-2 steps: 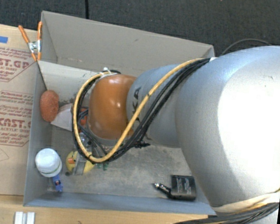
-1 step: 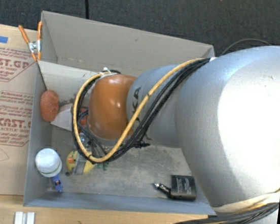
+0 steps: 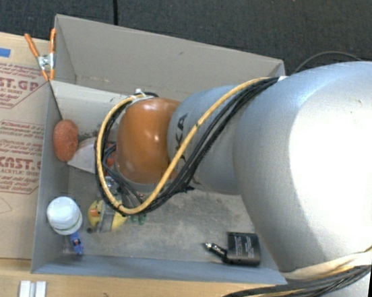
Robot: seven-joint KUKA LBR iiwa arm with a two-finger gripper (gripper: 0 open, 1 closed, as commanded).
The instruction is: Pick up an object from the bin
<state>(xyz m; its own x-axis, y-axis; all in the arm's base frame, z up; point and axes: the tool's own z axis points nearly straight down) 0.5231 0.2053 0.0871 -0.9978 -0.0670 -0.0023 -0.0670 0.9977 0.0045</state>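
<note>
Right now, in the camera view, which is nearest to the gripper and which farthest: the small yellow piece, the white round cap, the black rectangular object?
From the gripper, below the orange wrist cover:
1. Small yellow piece, close below it.
2. White round cap, front-left corner of the bin.
3. Black rectangular object, front right.

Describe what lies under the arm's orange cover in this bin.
Small yellow pieces poke out below the orange cover, and a pale sheet at its left, beside a reddish ball. The bin floor directly beneath is hidden by cover and cables.
</note>
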